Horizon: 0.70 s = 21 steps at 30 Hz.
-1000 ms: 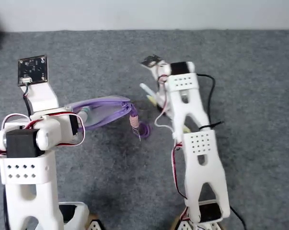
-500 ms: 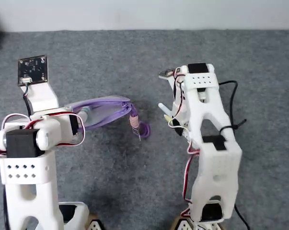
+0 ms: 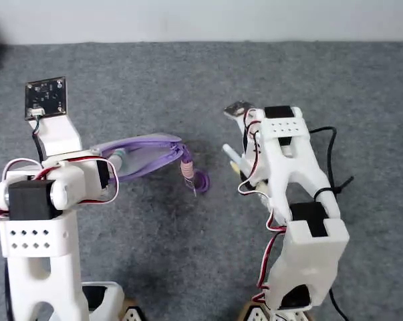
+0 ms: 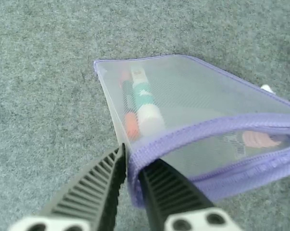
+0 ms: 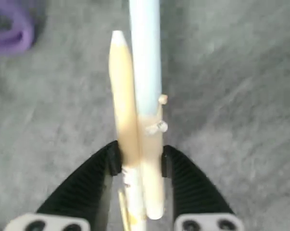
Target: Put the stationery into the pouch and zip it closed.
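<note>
The right end effector (image 5: 139,155) is clenched on a blue pen (image 5: 145,57) and a cream pen (image 5: 123,101); the left end effector (image 4: 131,161) pinches the zip edge of the purple pouch (image 4: 197,96).
The pens are light, stiff and smooth. Held side by side near one end, they may swivel or slip, so a grip nearer the middle would likely be steadier. The mesh pouch, with markers (image 4: 145,103) inside, is soft and floppy and would probably sag without that pinch. It lies near the pens on the grey, felt-like counter (image 3: 154,73), whose nap should resist sliding. A pale wall (image 3: 201,20) runs behind.
</note>
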### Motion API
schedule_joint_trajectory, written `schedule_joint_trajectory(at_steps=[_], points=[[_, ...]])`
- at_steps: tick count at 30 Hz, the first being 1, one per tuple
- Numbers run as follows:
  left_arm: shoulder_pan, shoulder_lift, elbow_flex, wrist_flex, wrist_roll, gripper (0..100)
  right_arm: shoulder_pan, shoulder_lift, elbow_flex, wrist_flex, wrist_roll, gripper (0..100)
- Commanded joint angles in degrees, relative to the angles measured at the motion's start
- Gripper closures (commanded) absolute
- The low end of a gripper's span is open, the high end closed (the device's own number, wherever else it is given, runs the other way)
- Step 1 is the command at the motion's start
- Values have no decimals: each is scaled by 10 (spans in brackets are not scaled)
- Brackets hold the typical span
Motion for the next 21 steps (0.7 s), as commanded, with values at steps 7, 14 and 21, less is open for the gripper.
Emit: schedule_joint_trajectory(at_steps=[7,14,21], points=[[0,3,-1,0,3,987,-53,-36,2,-56,-16,767],[0,3,-1,0,3,987,-80,-18,3,-126,-16,815],[0,2,-1,1,3,987,-61,80,-1,-180,-15,822]])
